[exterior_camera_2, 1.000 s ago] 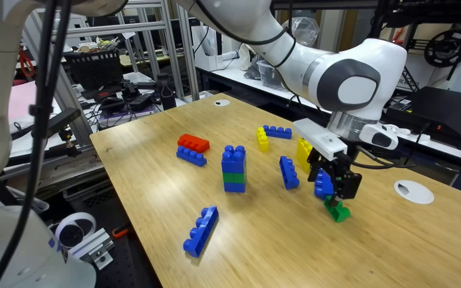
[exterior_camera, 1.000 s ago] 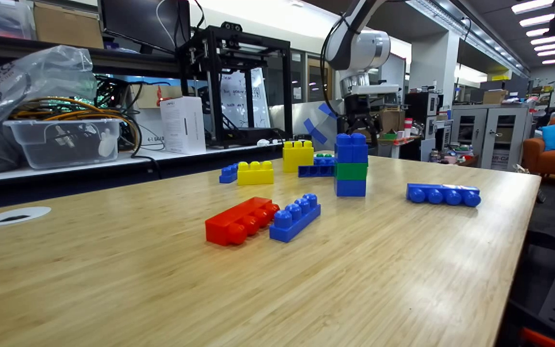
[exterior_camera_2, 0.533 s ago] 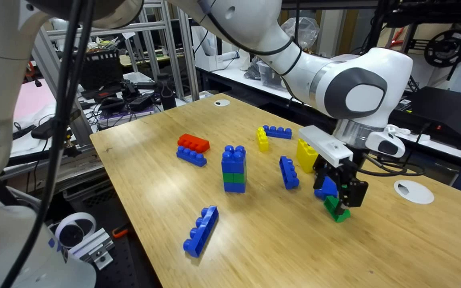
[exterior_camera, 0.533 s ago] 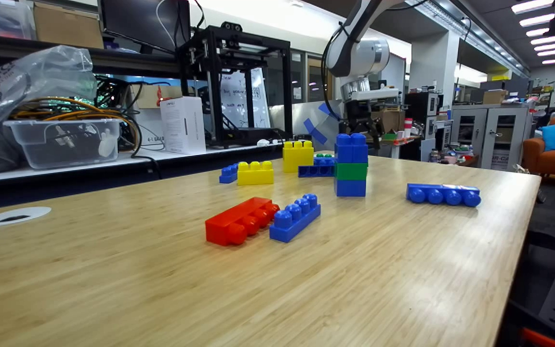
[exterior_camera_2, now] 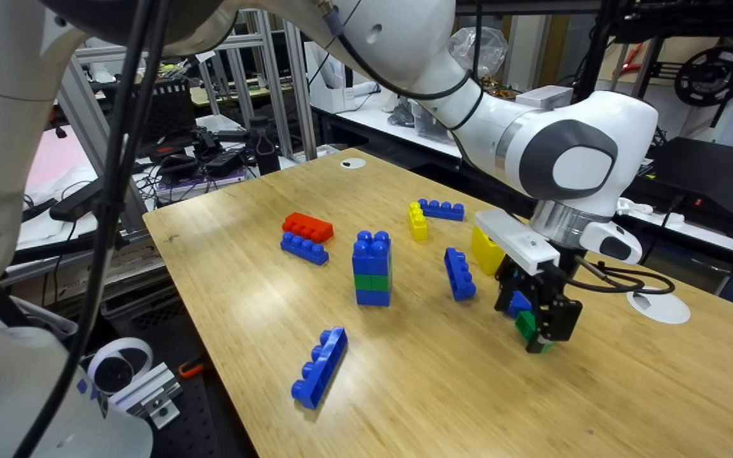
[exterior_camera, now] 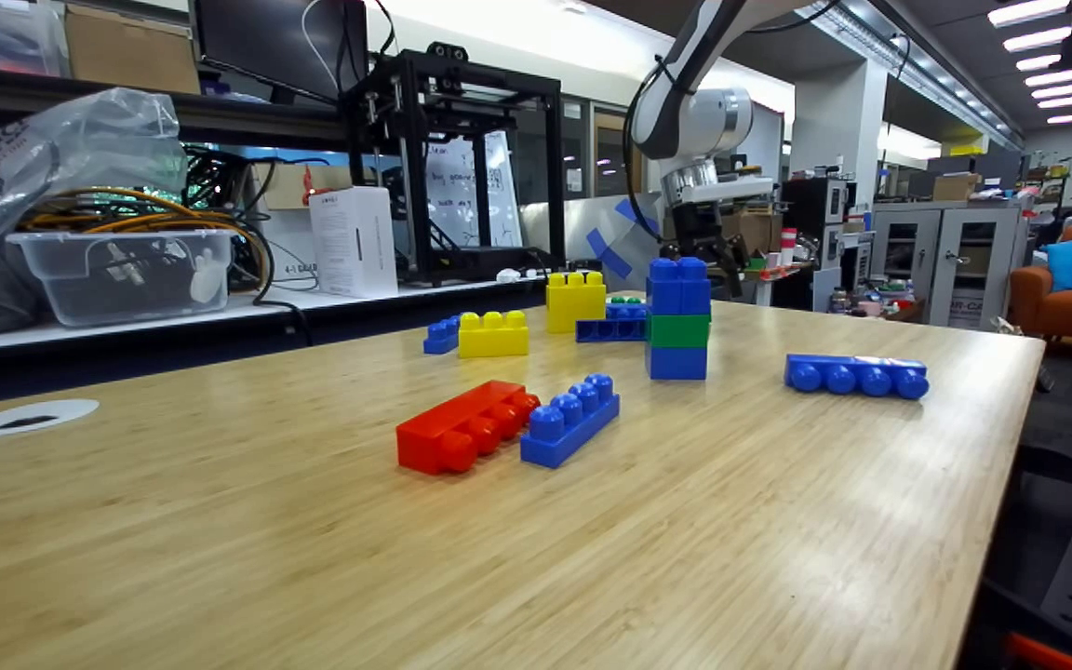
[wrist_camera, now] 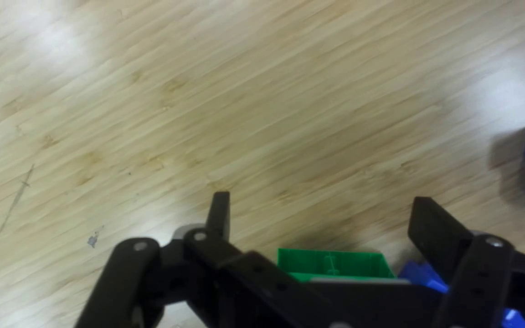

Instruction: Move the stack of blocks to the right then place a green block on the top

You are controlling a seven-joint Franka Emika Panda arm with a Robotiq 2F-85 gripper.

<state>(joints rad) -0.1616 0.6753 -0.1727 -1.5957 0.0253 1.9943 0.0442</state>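
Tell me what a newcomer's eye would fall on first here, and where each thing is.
Probably the big white robot arm, stretched over the table in an exterior view, with the green block showing between its open jaws in the wrist view. Next comes the stack of blocks, blue, green and blue, upright on the table in both exterior views. Then the red brick, lying beside a studded blue brick.

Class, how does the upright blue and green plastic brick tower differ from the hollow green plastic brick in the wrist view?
The blue and green plastic tower has two colours; the hollow green plastic brick shows only green. The tower is tall; the brick, low. The tower stands apart from the open claw; the brick is near it. Both contain green.
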